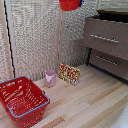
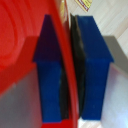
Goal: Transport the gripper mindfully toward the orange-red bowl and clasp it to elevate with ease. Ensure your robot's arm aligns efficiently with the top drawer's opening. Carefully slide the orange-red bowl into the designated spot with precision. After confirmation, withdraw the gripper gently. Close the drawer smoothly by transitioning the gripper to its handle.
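Note:
The orange-red bowl (image 1: 69,4) hangs high in the air at the top edge of the exterior view, left of the dresser. The gripper itself is cut off by the exterior view's top edge. In the wrist view the gripper (image 2: 70,75) is shut on the bowl's rim (image 2: 30,45), one blue fingertip (image 2: 50,75) inside the bowl and one (image 2: 95,70) outside. The top drawer (image 1: 107,36) stands pulled open a little, its silver handle (image 1: 104,38) running across the front. The robot's arm is mostly out of view.
A red plastic basket (image 1: 21,100) stands on the wooden floor at the exterior view's lower left. A small pink cup (image 1: 50,77) and a colourful box (image 1: 69,73) sit near the wall. A lower drawer (image 1: 107,61) is under the top one.

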